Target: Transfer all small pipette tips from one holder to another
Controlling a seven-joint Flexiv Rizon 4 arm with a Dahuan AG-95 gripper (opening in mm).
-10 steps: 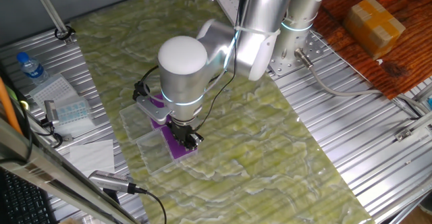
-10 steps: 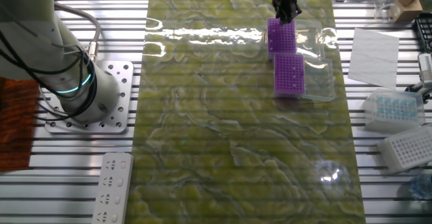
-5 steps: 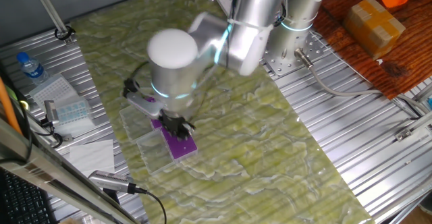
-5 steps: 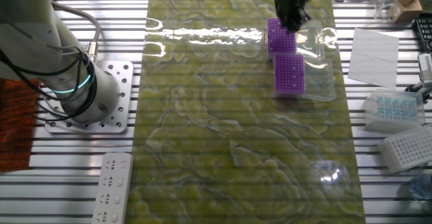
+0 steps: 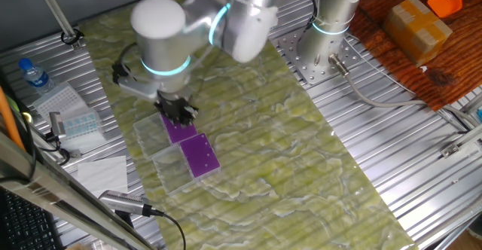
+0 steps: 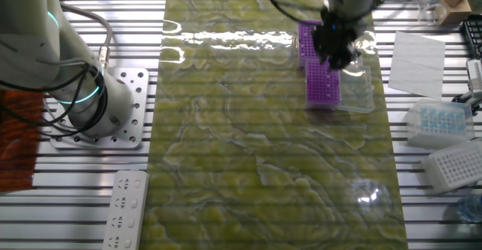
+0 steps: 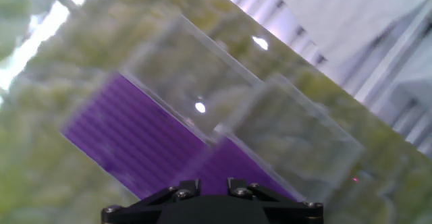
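Two purple racks lie end to end on the green mat, one under my hand and one nearer the front; they also show in the other fixed view as one rack and another. My gripper hangs low over the farther rack, and in the other fixed view it sits over where the two racks meet. The hand view is blurred: purple rack surface lies below my gripper. The small pipette tips cannot be made out in any view. My fingers hold nothing.
Clear plastic lids lie beside the racks, also seen in the other fixed view and hand view. A pale blue tip box, a water bottle and paper sit off the mat. The robot base stands at the back.
My hand has swung from over the front purple rack to over the farther one, moving left and back across the mat. The racks and lids have not moved.
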